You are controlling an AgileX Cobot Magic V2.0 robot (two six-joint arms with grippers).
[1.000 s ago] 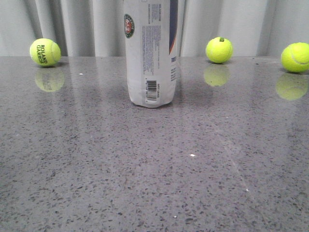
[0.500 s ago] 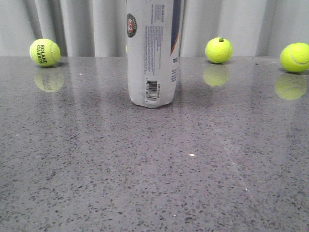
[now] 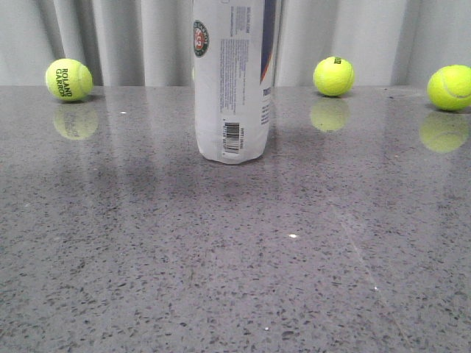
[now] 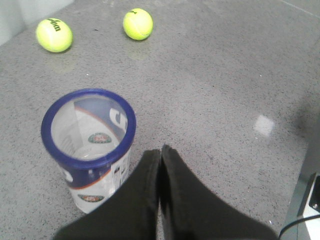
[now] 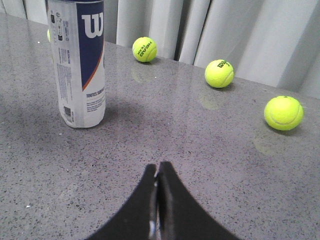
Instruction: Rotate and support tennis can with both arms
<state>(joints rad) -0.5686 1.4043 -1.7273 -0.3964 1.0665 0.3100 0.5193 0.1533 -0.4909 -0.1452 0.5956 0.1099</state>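
1. The tennis can (image 3: pixel 233 81) is being shown standing upright on the grey speckled table (image 3: pixel 235 257), its lobed base resting on the surface and its top cut off by the upper edge of the front view.
2. On the side turned to the front camera, the white label is being displayed with a round green logo high up, blocks of small print, a barcode near the base and a navy band along the right edge.
3. In the left wrist view, the can (image 4: pixel 92 145) is being looked down on from above; its blue rim is open and the clear inside is being seen through to the label.
4. The left gripper (image 4: pixel 160 155) is being held just beside the can's rim, with its two black fingers pressed together and nothing between them; whether a finger is touching the can's wall cannot be told.
5. The right gripper (image 5: pixel 158 170) is being held well above the table, well apart from the can (image 5: pixel 80 62), with its fingers likewise closed on nothing.
6. Four yellow-green tennis balls are being seen along the back of the table in front of the pale curtain (image 3: pixel 132 37): one at the left (image 3: pixel 68 79), printed ROLAND GARROS, one mostly hidden behind the can, one right of the can (image 3: pixel 333 76), and one at the right edge (image 3: pixel 450 87).
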